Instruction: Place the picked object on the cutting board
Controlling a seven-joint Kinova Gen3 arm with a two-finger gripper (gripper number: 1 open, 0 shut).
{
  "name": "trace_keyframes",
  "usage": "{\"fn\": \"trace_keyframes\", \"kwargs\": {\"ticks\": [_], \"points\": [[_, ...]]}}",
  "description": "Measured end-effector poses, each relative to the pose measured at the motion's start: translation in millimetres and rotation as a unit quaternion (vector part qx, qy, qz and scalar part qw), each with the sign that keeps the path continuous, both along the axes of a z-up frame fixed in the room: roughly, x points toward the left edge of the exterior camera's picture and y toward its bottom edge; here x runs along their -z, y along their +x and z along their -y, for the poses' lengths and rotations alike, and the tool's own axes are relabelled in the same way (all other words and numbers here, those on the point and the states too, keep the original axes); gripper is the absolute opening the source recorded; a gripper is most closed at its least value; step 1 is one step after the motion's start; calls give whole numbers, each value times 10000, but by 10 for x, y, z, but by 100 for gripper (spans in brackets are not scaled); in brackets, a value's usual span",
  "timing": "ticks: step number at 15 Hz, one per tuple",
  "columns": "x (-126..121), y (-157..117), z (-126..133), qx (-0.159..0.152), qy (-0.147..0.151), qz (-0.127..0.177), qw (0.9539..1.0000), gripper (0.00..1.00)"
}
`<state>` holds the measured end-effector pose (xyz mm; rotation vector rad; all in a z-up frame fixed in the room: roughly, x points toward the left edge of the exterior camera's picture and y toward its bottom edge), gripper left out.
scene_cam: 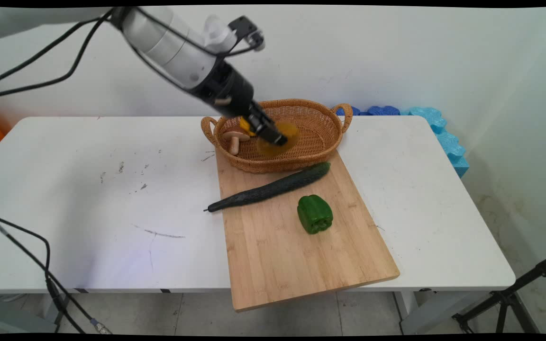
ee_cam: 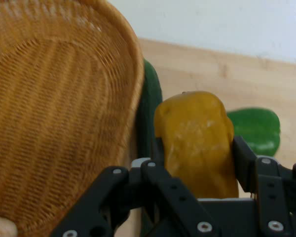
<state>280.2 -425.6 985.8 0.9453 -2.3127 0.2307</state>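
Over wicker basket (scene_cam: pixel 320 137): tool (scene_cam: pixel 273 135) clenched on yellow-orange vegetable piece (ee_cam: pixel 200 140), held aloft.

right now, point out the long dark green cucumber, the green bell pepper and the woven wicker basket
long dark green cucumber (scene_cam: pixel 273 188), main view, mid-body
green bell pepper (scene_cam: pixel 314 214), main view, top face
woven wicker basket (scene_cam: pixel 321 124), main view, inner right wall

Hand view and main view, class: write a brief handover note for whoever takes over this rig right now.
Hand: shut on a yellow-orange piece, held over the wicker basket, near its front rim.
Basket: at the far end of the wooden board; a mushroom lies inside at its left.
Board: a cucumber lies slantwise just before the basket, its thin end past the board's left edge; a green pepper lies nearer the camera.
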Motion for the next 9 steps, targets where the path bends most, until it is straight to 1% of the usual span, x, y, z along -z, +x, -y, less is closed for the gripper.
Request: {"fn": "trace_keyframes", "kwargs": {"ticks": [3,5,9], "points": [[155,46,-249,70,44,48,10000,0],[248,61,-346,96,71,68,9999,0],[552,95,-539,163,201,155,9995,0]]}}
